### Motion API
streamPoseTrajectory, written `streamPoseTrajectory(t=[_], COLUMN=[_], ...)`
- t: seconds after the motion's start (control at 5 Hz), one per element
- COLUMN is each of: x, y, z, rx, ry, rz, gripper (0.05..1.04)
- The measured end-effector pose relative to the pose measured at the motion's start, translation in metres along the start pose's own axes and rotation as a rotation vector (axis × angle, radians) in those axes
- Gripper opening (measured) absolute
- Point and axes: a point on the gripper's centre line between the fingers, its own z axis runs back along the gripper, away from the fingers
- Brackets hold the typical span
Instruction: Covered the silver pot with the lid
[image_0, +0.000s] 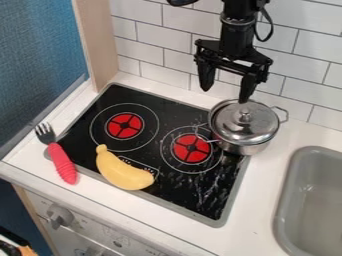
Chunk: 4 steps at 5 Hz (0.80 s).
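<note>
Lid (259, 128) on silver pot (247, 149); end effector (225, 95) spread apart, above. Risk: low sideways swing could clip knob (245, 116), knock lid askew.

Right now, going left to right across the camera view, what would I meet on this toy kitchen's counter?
A fork with a ridged red handle, a curved yellow toy banana, a silver metal pot topped by a round, knobbed lid, a grey sink basin.
</note>
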Motion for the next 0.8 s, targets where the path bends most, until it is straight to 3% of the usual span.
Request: streamPoseTrajectory(t=[0.2,0.4,0.6,0.8], x=[-0.006,-0.023,-0.043,-0.065], y=[0.008,0.026,0.048,0.082], z=[0.014,0.010,0.012,0.005], rx=[-0.025,0.018,0.056,0.079], ry=[-0.032,0.021,0.043,0.115], rz=[0.020,0.064,0.125,0.260], gripper=[0.999,0.999,0.999,0.999])
